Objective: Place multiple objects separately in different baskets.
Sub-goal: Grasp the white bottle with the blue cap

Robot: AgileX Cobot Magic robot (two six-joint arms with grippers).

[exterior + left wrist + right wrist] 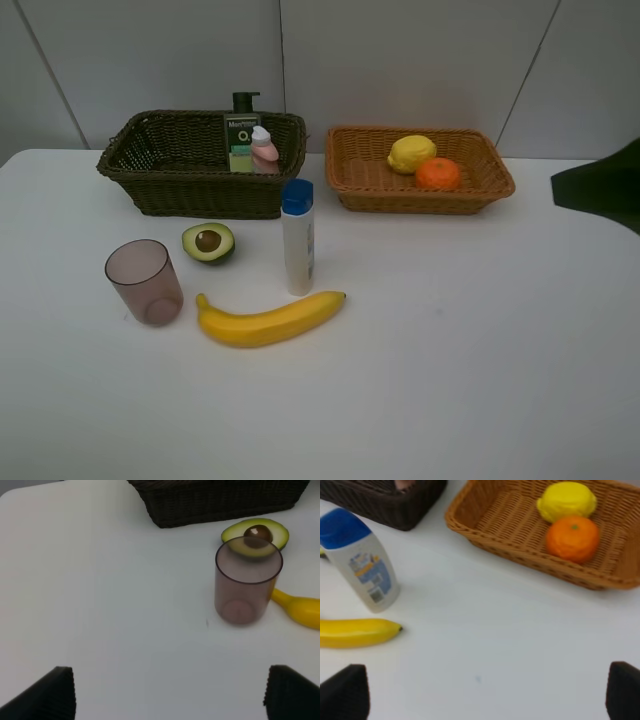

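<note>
The left gripper (169, 692) is empty, jaws wide apart; the mauve cup (247, 587) stands ahead, with the avocado half (256, 534) just behind it. The right gripper (487, 692) is empty, jaws wide apart; its arm (605, 190) shows at 3 o'clock in the high view. The banana (270, 320) lies at 6 o'clock of the white bottle (298, 240). The lemon (411, 153) and orange (437, 173) occupy the tan basket (420, 203); the pump bottle (242, 135) and pink bottle (264, 150) occupy the dark basket (190, 195).

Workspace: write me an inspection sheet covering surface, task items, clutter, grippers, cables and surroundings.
Surface: white table.
Job's things: dark basket holds pump bottle and pink bottle; orange-tan basket holds lemon and orange; cup, halved avocado, upright white bottle and banana are loose on the table.
Clutter: nothing seen.
Grippers: left gripper open, empty, facing the cup; right gripper open, empty.
Cables: nothing seen.
Surroundings: grey panelled wall behind the baskets.
</note>
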